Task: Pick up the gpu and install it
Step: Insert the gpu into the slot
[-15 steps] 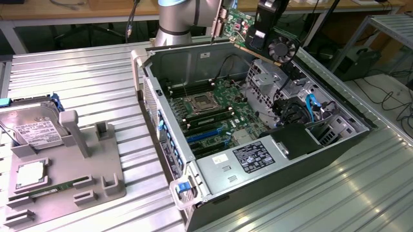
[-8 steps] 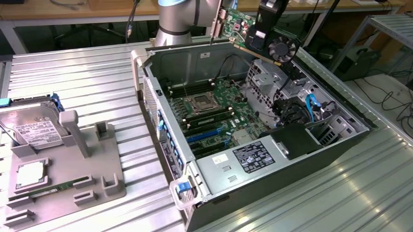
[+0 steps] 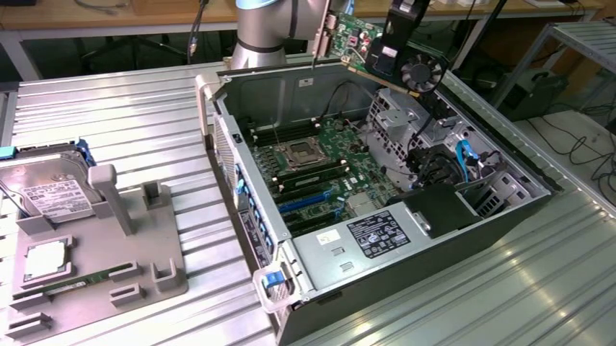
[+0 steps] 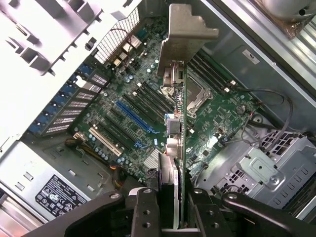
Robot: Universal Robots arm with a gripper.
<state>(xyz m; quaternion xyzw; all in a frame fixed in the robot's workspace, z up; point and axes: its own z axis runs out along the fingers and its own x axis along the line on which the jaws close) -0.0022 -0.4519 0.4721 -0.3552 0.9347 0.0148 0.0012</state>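
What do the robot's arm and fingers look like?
The arm is a smooth silver-grey tube with a pale blue cap at its joint. The gripper is black: its fingers are flat bars with small holes, joined to side struts by silver pins.

You can't read any words or numbers here; all the print is too small. A black label [image 3: 379, 234] with tiny white print sits on the silver power box [image 3: 337, 263]. A small white sticker [image 3: 330, 236] sits just beside it. The wrist view shows that black label too, and its print is just as tiny there. The hard drive [image 3: 68, 169] has a white label [image 3: 53, 198] with dark marks, too little to read. A wall sticker [image 4: 252, 55] inside the computer case [image 3: 288, 97] has dark marks too small to read. The gpu [image 3: 358, 40] shows no words you can read.
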